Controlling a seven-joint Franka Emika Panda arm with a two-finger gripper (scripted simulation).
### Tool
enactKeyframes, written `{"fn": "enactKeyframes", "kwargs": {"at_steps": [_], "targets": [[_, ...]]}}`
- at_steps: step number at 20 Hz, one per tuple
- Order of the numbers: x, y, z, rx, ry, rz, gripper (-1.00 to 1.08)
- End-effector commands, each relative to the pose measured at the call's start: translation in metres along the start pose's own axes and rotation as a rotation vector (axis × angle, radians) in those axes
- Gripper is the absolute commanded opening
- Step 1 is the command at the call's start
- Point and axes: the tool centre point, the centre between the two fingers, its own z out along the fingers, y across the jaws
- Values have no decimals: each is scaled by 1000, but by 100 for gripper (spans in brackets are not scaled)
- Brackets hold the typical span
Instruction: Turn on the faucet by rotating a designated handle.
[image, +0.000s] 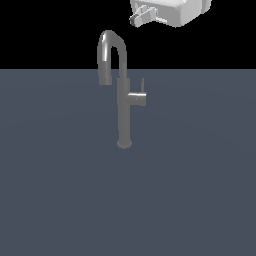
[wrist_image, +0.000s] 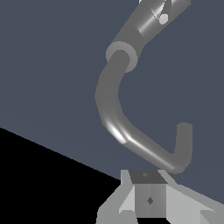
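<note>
gripper (image: 141, 18) — at exterior view's top edge | holding nothing

Gripper (image: 141, 16) cropped by exterior view's top edge, jaw spacing unreadable, handle (wrist_image: 162, 13) cut at wrist view's edge, lever blade perhaps out of frame

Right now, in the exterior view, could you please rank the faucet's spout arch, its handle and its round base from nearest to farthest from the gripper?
Gripper hangs above, toward the exterior view's right.
1. Spout arch, at the faucet's top, just below it.
2. Handle, midway down the column, on the exterior view's right.
3. Round base, lowest, on the floor.
</note>
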Motion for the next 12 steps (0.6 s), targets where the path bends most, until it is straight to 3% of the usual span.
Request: {"fn": "enactKeyframes", "kwargs": {"at_steps": [1, 12], "targets": [[17, -4, -1, 57, -45, 52, -100], [97, -8, 4, 312, -244, 292, -100]]}}
